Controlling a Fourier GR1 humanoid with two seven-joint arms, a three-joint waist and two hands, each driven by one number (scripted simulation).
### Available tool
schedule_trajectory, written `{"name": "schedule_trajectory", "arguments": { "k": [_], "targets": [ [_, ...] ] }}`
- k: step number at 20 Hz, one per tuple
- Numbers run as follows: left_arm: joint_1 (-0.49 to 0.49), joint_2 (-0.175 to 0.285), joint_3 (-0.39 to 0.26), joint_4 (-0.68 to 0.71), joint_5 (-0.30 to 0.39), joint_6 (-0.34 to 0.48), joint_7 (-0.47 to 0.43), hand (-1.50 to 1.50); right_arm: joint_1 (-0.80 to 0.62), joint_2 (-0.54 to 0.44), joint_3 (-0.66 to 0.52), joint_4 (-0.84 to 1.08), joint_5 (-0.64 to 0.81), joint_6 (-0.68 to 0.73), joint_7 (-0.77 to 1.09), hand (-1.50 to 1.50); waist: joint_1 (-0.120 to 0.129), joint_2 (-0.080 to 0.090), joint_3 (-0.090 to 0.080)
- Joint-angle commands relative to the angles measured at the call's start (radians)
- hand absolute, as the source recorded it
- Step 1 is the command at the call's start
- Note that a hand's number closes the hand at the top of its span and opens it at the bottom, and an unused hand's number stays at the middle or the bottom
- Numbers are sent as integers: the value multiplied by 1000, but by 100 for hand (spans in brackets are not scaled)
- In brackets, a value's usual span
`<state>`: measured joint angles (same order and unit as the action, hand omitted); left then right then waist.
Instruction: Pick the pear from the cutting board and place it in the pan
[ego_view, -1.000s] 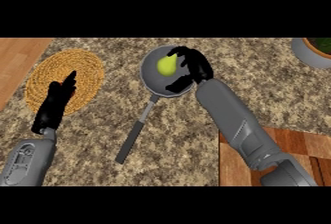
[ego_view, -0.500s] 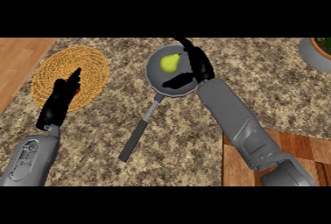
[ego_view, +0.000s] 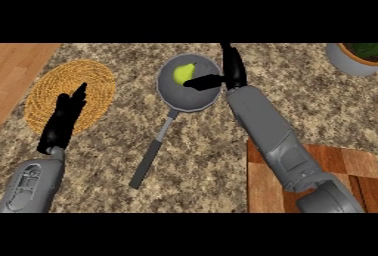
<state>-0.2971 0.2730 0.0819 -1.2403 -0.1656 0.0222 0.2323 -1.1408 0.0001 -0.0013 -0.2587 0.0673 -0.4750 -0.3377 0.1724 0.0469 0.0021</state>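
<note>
The speckled stone tabletop (ego_view: 310, 115) fills most of the view, with a strip of wood along its left side and a wooden cutting board (ego_view: 339, 160) at the lower right. The grey right forearm (ego_view: 266, 130) crosses that board's corner and runs up toward the pan. At the left lies a round woven mat (ego_view: 96, 80). The grey left forearm (ego_view: 33, 182) comes in from the lower left corner. The dark grey pan (ego_view: 173, 97) sits near the top centre, its long handle (ego_view: 151, 155) slanting down and to the left over the stone. A pale pot with greenery (ego_view: 347, 62) is cut off by the upper right corner. The left robot hand (ego_view: 65, 117) rests over the mat, open, with its fingers straight and pointing up. The right robot hand (ego_view: 235, 70) is at the pan's right rim, also open: its fingers are straight and point up, its thumb reaches sideways over the pan, and it grips nothing. The yellow-green pear (ego_view: 183, 74) lies inside the pan, in its upper part, just beside the tip of that thumb.
</note>
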Motion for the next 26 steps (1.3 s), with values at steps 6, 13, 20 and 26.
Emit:
{"name": "schedule_trajectory", "arguments": {
  "k": [6, 13, 20, 26],
  "targets": [
    [89, 22, 51, -15, 19, 13, -9, 0, 12, -52, -97, 45, -76, 38, -94, -150, -101, -22, -1],
    [152, 47, 70, -102, 37, -11, 11, 0, 63, -228, -132, 74, -94, 251, -162, -150, -121, -30, 0],
    [101, 25, 89, -17, 17, 37, -6, 0, 116, -394, -131, 80, -83, 487, -197, -150, -144, -30, -1],
    [150, 80, 100, -137, 52, -43, 59, 0, 149, -461, -119, 97, -51, 557, -249, -150, -129, -32, 0]
  ]
}}
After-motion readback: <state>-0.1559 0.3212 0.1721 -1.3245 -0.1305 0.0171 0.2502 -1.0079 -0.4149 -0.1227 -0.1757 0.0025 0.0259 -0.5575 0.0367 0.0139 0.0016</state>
